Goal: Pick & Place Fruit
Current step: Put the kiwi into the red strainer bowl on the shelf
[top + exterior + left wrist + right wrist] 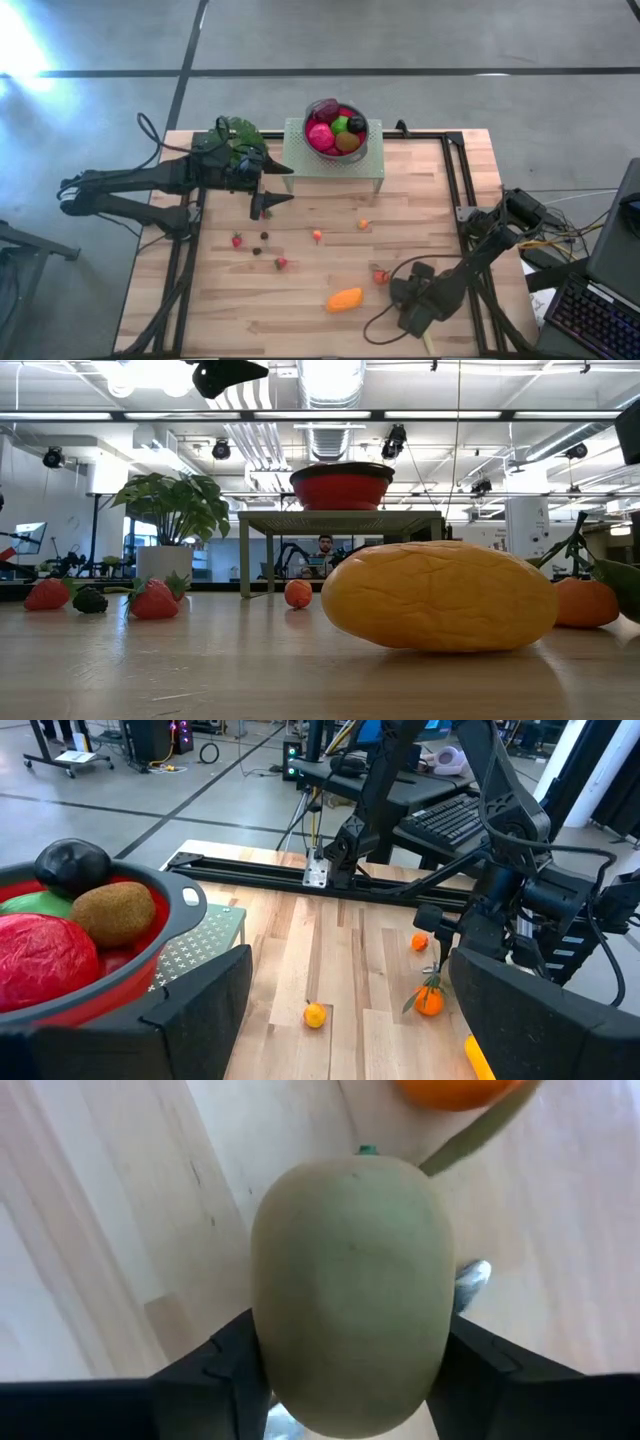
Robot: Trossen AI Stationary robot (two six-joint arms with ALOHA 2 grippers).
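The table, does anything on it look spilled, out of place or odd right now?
Yes. Small fruit lies loose across the wooden table: a strawberry, an orange oval and berries, while other fruit fills the bowl on its stand. The right claw hugs a pale green oval fruit.

The table (300, 300) was light wood with pale stripes. The bowl (362, 146) was red inside and out, with a grey rim, on a pale green stand (300, 160) with a dotted pattern. In it lay a pink fruit (321, 137), a green apple (340, 124) and a black one (356, 125). An orange oval (344, 299) lay on the table. Little red strawberries (237, 240) had green tops. The fingers (200, 1010) were black.
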